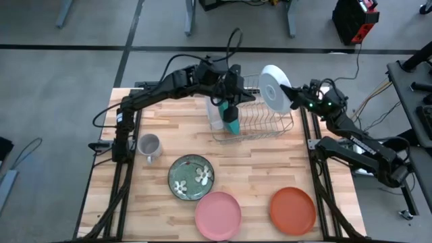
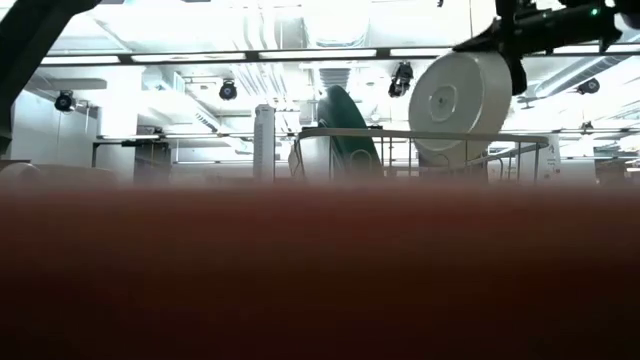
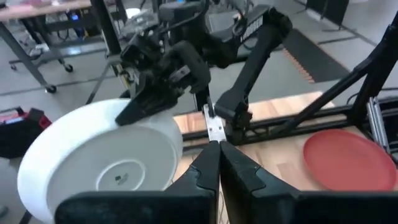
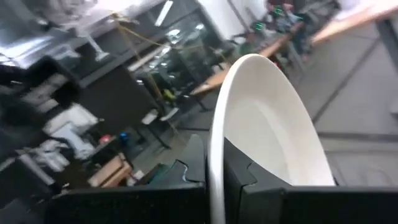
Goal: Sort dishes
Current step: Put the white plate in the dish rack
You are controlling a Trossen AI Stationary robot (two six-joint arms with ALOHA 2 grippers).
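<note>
white bowl [image 4: 273, 149] rim-on btwn R gripper [image 4: 214, 171] jaws

The right pincer [image 1: 291, 96] holds the white bowl [image 1: 273, 86] above the rack's [image 1: 270, 125] right end. Just beside it, the left pincer [image 1: 231, 108] and upright teal plate [image 1: 231, 121] seemingly block the rack's left half. Bare worktop [image 1: 270, 162] lies open below.

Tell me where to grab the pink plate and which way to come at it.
Grip the pink plate by its raised rim, coming down from above with one finger inside the lip and one outside. It lies flat, face up, on the table, so only the rim offers an edge. The rim toward the orange-red plate looks clear.
</note>
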